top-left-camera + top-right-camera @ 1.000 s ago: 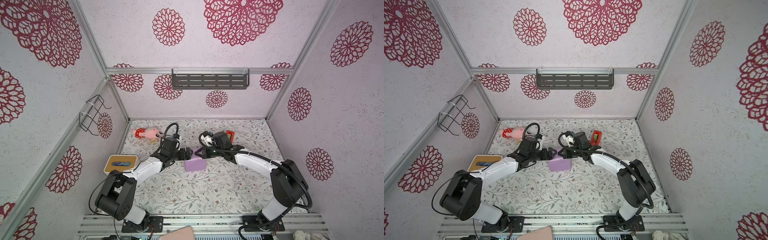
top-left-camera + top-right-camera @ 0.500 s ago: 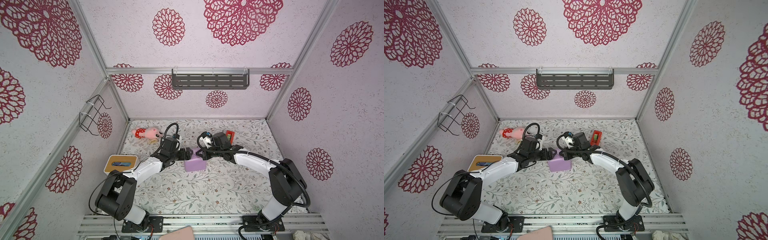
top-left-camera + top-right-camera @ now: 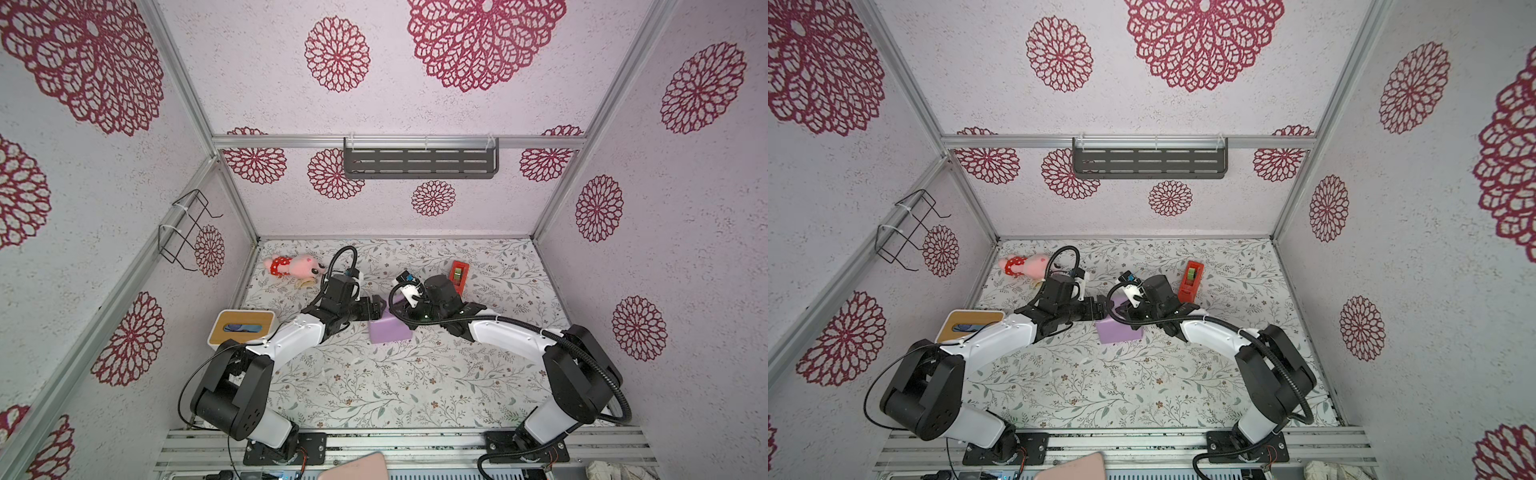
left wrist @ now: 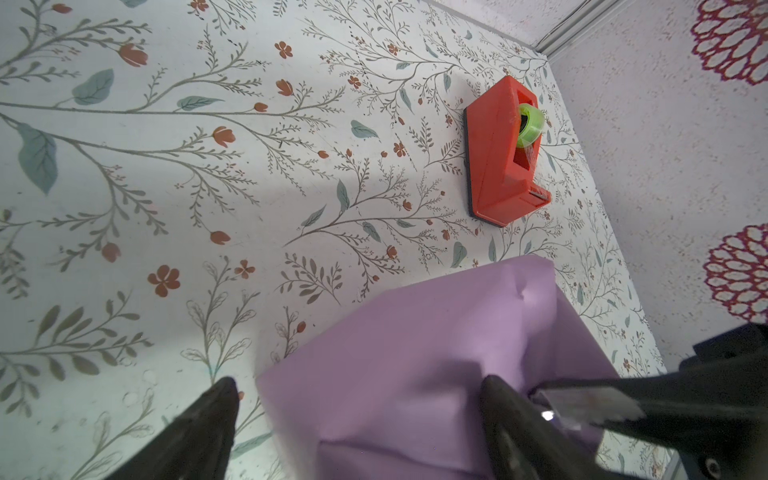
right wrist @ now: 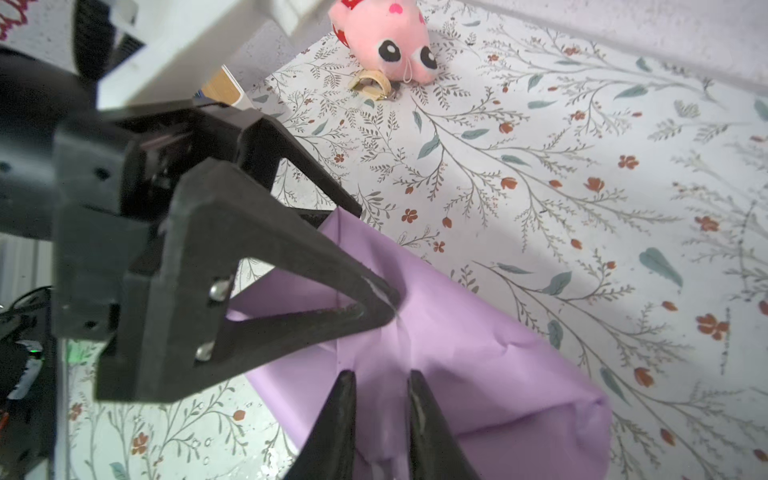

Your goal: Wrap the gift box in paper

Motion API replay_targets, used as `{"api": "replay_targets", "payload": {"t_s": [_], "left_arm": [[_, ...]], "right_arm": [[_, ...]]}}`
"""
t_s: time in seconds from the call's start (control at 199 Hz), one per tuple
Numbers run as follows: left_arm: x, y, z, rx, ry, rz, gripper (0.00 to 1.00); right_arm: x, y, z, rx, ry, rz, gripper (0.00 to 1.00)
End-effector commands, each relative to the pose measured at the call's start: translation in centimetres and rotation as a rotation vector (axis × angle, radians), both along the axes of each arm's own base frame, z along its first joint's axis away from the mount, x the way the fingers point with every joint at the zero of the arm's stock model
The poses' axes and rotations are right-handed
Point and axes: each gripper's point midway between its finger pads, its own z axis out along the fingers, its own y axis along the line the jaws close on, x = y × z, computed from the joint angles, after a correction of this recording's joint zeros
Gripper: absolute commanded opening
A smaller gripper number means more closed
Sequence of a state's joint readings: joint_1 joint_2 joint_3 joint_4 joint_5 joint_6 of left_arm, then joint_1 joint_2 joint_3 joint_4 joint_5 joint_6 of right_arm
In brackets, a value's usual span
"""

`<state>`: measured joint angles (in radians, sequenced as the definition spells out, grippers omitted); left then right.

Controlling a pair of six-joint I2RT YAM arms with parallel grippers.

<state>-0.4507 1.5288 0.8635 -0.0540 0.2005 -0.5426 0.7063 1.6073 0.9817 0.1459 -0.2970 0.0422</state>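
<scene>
The gift box is hidden inside the paper (image 3: 390, 330) (image 3: 1119, 330), which shows only its lilac face and is folded round it into a block on the table. My left gripper (image 4: 361, 419) (image 3: 376, 307) is open wide at the block's left top edge. One of its fingers (image 5: 291, 270) presses a paper fold down and the other hangs off the side. My right gripper (image 5: 382, 382) (image 3: 397, 306) comes from the right. Its jaws stand a narrow gap apart over a raised crease of the paper (image 5: 478, 353), right beside the left finger.
A red tape dispenser (image 3: 459, 274) (image 4: 503, 153) stands behind the right arm. A pink plush toy (image 3: 297, 266) (image 5: 386, 37) lies at the back left. A white tissue box with a wooden top (image 3: 243, 328) sits by the left wall. A dark shelf (image 3: 419, 158) hangs on the back wall.
My right gripper's jaws have parted a little from shut. Both arms and the wrapped block stay almost where they were.
</scene>
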Motion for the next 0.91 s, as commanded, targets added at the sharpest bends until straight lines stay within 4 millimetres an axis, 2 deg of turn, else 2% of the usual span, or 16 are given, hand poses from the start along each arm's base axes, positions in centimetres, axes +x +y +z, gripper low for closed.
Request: {"api": "replay_targets", "payload": {"t_s": [0.0, 0.161, 0.407, 0.684, 0.9], "left_arm": [[-2.6, 1.7, -5.0, 0.12, 0.158, -0.001, 0.92], [-2.6, 1.6, -5.1, 0.12, 0.162, -0.003, 0.92], [-2.6, 1.6, -5.1, 0.122, 0.163, -0.005, 0.92], [-2.7, 1.6, -5.2, 0.119, 0.161, -0.009, 0.92], [-2.8, 1.6, -5.5, 0.12, 0.167, -0.01, 0.92]], "right_arm": [[-1.1, -4.8, -7.1, -0.251, 0.094, -0.088, 0.3], [-0.9, -5.3, -7.3, -0.276, 0.073, -0.102, 0.37], [-0.4, -4.0, -5.0, -0.201, 0.073, -0.098, 0.47], [0.1, -2.5, -1.6, -0.064, 0.096, -0.124, 0.77], [1.6, -1.5, 1.9, 0.048, 0.102, -0.161, 0.92]]}}
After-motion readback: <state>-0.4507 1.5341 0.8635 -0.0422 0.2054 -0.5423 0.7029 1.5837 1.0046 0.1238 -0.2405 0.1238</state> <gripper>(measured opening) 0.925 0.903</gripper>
